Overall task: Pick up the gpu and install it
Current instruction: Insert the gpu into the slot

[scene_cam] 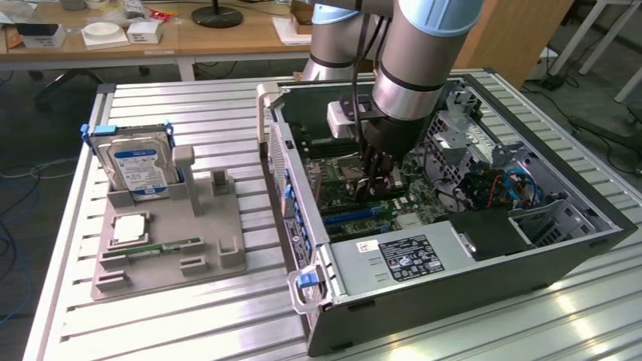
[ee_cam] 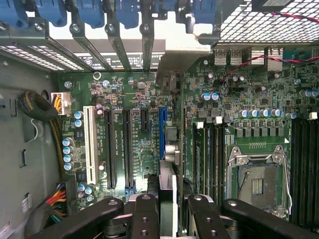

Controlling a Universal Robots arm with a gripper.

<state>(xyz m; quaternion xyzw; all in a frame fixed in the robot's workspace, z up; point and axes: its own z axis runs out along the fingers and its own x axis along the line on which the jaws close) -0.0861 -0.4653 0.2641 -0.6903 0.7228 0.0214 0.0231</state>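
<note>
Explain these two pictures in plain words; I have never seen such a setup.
The silver-and-blue jointed robot arm ends in a black gripper, which reaches into an open dark computer case on a ribbed metal table. One picture comes from a camera off the arm; the other from a camera on the wrist, facing the green motherboard. The gripper is shut on the gpu, a thin dark circuit card seen edge-on, over the board's slots. Beside the case, a grey plastic holder carries a boxy hard drive with a blue-white label and a narrow green memory stick.
</note>
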